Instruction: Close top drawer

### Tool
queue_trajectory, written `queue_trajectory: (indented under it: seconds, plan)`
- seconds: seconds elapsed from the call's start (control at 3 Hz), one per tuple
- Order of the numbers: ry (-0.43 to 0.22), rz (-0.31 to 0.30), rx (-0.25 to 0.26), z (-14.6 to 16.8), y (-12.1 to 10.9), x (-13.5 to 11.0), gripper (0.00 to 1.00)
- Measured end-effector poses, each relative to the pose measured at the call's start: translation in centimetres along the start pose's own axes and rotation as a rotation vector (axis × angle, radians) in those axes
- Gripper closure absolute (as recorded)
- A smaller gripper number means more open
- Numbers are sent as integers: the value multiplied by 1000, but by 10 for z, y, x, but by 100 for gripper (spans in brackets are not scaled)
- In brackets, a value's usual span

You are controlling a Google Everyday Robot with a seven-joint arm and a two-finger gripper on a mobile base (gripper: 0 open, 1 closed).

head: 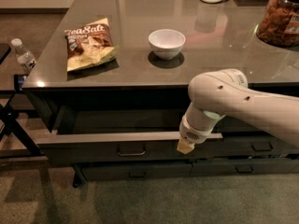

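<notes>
The top drawer (93, 148) is a wide dark grey drawer under the counter, pulled partly out, with a small metal bar handle (131, 150) at the centre of its front panel. Its grey inner walls and dark inside show behind the front. My white arm reaches in from the right. My gripper (186, 147) hangs down at the drawer's front edge, right of the handle, its tan tip against the top of the front panel.
On the counter (140, 73) lie a chip bag (88, 43) and a white bowl (167, 43); a jar of snacks (279, 17) stands at the right. Shallower drawers (135, 171) sit below. A water bottle (22, 55) and a black stand (14, 125) are at the left.
</notes>
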State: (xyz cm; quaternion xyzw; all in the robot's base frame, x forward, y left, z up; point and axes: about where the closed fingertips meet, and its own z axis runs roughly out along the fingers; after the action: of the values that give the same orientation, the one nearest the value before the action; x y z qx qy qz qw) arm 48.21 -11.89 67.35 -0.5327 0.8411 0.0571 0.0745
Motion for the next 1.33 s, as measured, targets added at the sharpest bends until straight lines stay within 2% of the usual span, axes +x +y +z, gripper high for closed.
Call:
queue_trajectory:
  seconds: [1.0, 1.33]
  plan:
    - [0, 0, 0, 0, 0, 0, 14]
    - [0, 0, 0, 0, 0, 0, 0]
